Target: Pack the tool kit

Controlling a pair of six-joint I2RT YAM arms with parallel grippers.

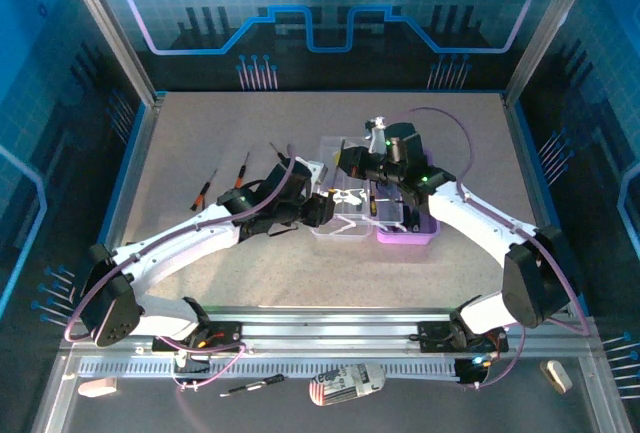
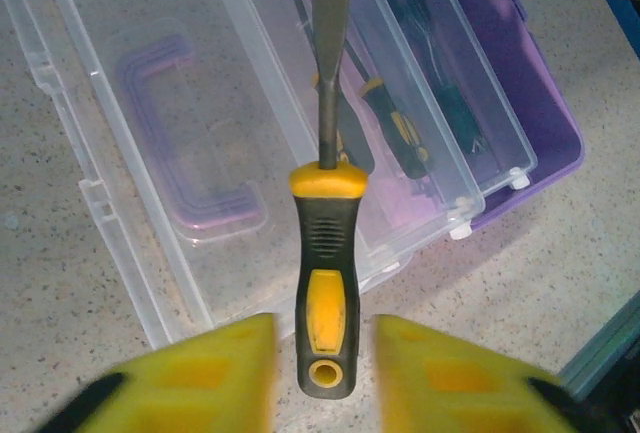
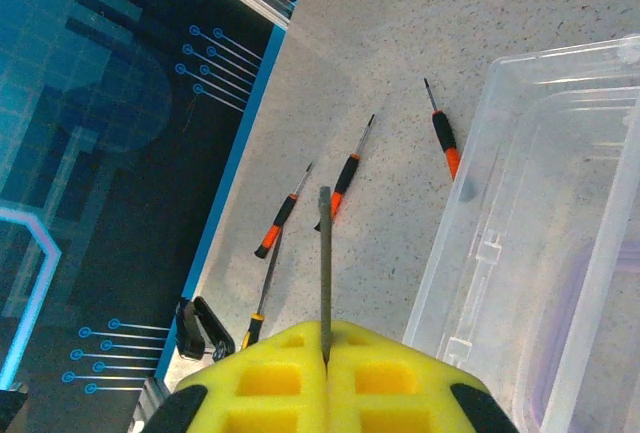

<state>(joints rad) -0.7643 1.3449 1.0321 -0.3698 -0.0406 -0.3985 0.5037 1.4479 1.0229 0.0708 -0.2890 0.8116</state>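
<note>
Tool kit [image 1: 400, 223] lies open mid-table. From above we see a rectangular plastic box with a glossy clear lid [image 1: 335, 228] folded out to the left and a purple base [image 1: 415, 238] on the right. Its long sides run roughly near-to-far. Left of it, slim loose drivers [image 1: 205, 194] lie on the speckled table [image 1: 200, 133].

From the left wrist the kit sits at a slant, its long axis running from upper left to lower right. A purple handle [image 2: 190, 143] shows through the lid. A clear tray [image 2: 440, 73] over the base holds at least two drivers. One screwdriver [image 2: 325, 283], with a ribbed black-and-yellow grip and a flat grey blade, points up the frame over the kit. Its butt sits between the yellow foam fingers [image 2: 210, 378] of the left gripper [image 2: 325, 378], which is released, with gaps on both sides.

From the right wrist, the right gripper [image 3: 325, 348] is clenched on the screwdriver's thin grey blade, the tip poking out beyond the pads. Past it we count three small black-and-orange loose drivers. Two lie roughly parallel; the third slants the other way, its handle at the kit's clear wall.
</note>
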